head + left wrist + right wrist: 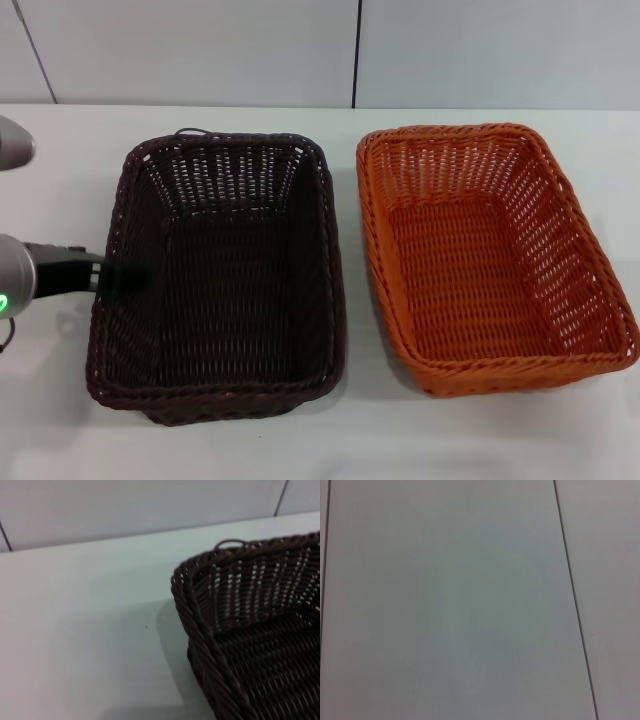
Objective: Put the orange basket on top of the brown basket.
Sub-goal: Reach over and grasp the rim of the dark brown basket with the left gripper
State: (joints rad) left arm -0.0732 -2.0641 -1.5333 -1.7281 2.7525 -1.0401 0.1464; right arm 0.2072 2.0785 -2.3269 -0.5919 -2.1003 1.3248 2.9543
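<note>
The brown basket (pixel 215 392) stands on the white table, left of centre in the head view. The orange basket (pixel 500 372) stands beside it on the right, a narrow gap apart. Both are upright and hold nothing. My left gripper (pixel 108 275) reaches in from the left edge and is at the brown basket's left rim, its dark tip merging with the weave. The left wrist view shows a corner of the brown basket (pixel 200 630) close up. My right gripper is out of view; its wrist view shows only wall panels.
The white table (pixel 60 440) runs to a pale panelled wall (pixel 200 50) behind the baskets. A part of my left arm (pixel 12 145) shows at the far left edge.
</note>
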